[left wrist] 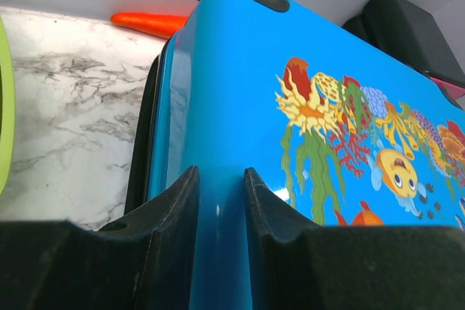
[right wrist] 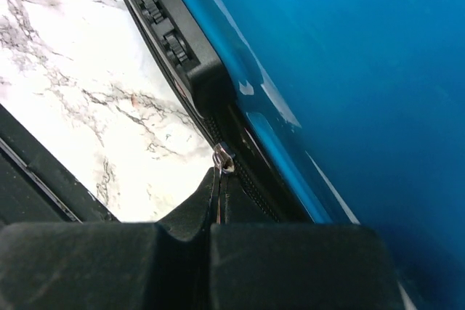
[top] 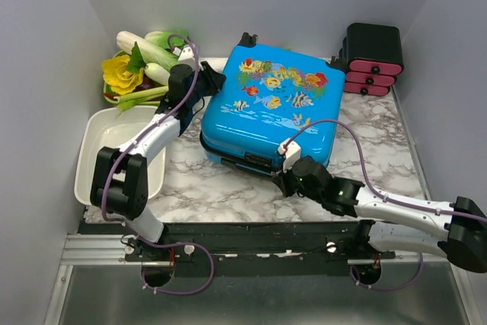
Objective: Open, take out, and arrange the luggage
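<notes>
A small bright-blue hard-shell luggage (top: 268,104) printed with colourful fish and flowers lies flat and closed on the marble-patterned table (top: 228,184). It sits about midway between the left and right edges and closer to the far edge, with its black wheels pointing to the far side.

The left gripper (left wrist: 218,179) is at the luggage's left side. Its two black fingers (left wrist: 178,201) are part open and hold nothing, with blue plastic showing behind the gap between them.

The right gripper (right wrist: 218,186) is at the luggage's near side, beside the black handle block. Its jaws are pressed together on the small silver zipper pull (right wrist: 223,157) of the black zip track.

A white rectangular plastic tub (top: 106,131) stands along the left edge of the table. A heap of green, white and yellow toy vegetables (top: 141,66) fills the far left corner. A black box with pink drawers (top: 373,58) sits in the far right corner, just beside the luggage.
</notes>
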`<action>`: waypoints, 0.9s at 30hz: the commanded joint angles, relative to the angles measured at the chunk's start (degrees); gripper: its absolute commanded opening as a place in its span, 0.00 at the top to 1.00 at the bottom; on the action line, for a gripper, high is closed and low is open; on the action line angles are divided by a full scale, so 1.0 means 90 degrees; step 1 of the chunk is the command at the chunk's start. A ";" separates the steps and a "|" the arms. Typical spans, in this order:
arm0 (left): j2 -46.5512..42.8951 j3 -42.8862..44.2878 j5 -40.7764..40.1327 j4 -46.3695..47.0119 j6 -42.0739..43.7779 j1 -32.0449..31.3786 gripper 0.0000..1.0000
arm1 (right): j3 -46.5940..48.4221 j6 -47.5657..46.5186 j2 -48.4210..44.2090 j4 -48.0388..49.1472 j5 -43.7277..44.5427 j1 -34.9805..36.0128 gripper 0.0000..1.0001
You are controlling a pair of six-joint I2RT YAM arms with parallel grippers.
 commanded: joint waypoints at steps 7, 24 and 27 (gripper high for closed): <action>-0.1057 -0.2584 0.1423 -0.0932 -0.1411 -0.1282 0.65 | -0.0429 -0.0034 -0.0394 0.1023 -0.0552 0.0004 0.99; -0.3060 -0.3632 -0.0041 -0.1369 -0.2018 -0.2377 0.65 | 0.0127 0.0060 0.0438 0.2004 0.1057 0.0512 0.99; -0.3450 -0.3417 -0.0859 -0.2188 -0.1862 -0.2348 0.58 | 0.0030 0.0627 0.0272 0.1554 0.1312 0.0512 0.99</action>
